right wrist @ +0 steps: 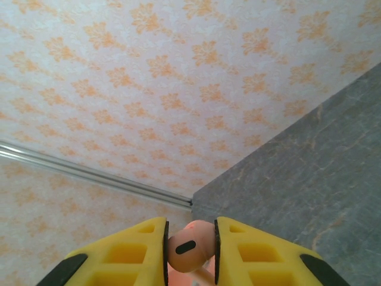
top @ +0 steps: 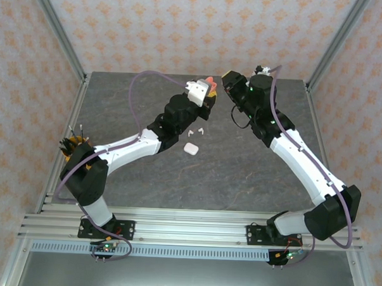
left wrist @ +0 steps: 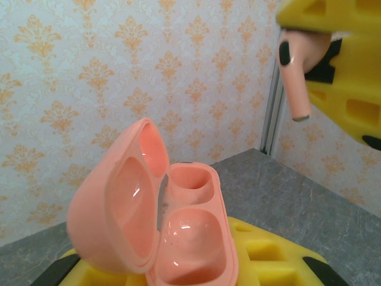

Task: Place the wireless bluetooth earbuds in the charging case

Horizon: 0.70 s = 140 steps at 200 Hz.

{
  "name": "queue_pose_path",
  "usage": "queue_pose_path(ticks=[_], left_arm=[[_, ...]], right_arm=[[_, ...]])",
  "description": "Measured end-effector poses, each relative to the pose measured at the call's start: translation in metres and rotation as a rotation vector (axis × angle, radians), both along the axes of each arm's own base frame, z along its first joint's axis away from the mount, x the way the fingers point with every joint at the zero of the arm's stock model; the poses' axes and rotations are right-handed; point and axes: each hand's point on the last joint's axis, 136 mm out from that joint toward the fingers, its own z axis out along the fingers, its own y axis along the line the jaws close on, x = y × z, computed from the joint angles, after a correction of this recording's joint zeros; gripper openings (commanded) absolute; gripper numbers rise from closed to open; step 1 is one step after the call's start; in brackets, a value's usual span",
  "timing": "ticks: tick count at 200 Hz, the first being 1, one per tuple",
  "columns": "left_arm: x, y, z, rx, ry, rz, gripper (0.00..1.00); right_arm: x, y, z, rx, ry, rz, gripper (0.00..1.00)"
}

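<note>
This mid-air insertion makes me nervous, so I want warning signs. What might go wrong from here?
1. The right gripper pinches the coral earbud only by its head, stem hanging free; it might twist or slip when the stem meets a socket.
2. The left gripper holds the coral case, lid open, above the table, and the earbud sits up and aside from the sockets; a misaligned push may miss or jolt the case.

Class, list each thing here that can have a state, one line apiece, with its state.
left gripper: shut on coral case.
right gripper: shut on coral earbud.
coral case: lid open, both wells empty.
coral earbud: stem down, clear of the case, not yet inserted.
white case: lying on the table, looks closed.
white earbuds: two, loose on the table, outside any case.
</note>
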Motion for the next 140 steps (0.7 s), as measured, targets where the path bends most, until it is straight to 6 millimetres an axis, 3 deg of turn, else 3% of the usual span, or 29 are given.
queue_pose_path(ticks=[51, 140], left_arm=[[0.002, -0.002, 0.004, -0.005, -0.006, 0.000, 0.00], [0.003, -0.002, 0.014, -0.024, -0.019, 0.000, 0.00]], right_arm=[[-0.007, 0.018, 0.009, 0.024, -0.034, 0.041, 0.24], [-0.003, 0.036, -0.002, 0.039, -0.013, 0.078, 0.23]])
